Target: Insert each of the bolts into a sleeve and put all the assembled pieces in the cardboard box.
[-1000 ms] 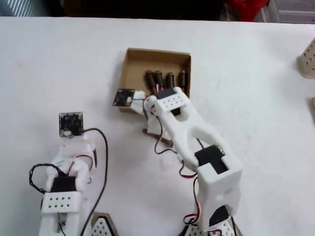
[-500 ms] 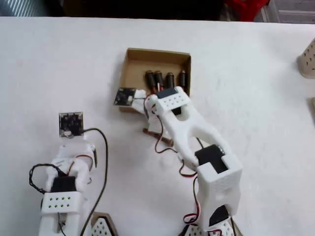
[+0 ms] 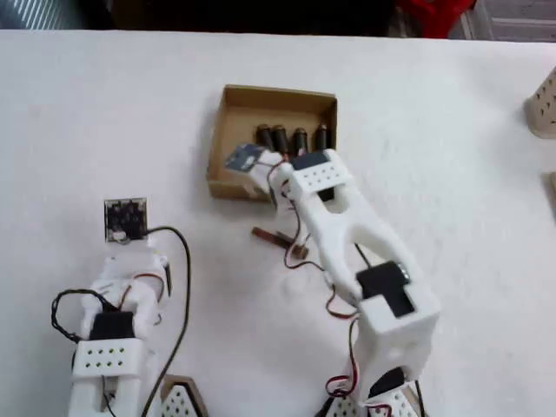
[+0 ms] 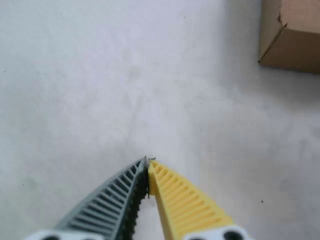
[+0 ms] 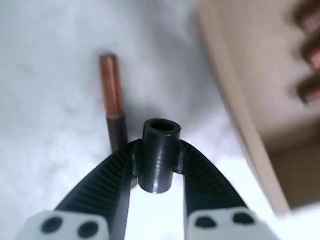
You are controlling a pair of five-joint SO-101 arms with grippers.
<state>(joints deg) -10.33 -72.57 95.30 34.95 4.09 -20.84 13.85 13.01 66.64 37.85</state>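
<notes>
While the grey-and-yellow left fingers (image 4: 148, 165) rest pressed together, empty, at near left, the black right fingers (image 5: 157, 147) clamp the black tubular sleeve (image 5: 160, 160) by its sides. Its bore should line up squarely with the copper-coloured bolt (image 5: 111, 90) lying on the counter (image 3: 434, 130), just near of the brown cardboard box (image 3: 228, 130).

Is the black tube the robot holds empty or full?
Empty. The sleeve shows an open dark hole at its end, and the bolt lies on the table beside it.

A black sleeve (image 5: 160, 155) is upright beside a flat-lying copper bolt (image 5: 112, 95), near the cardboard box (image 3: 233, 130) holding four assemblies (image 3: 291, 139).
</notes>
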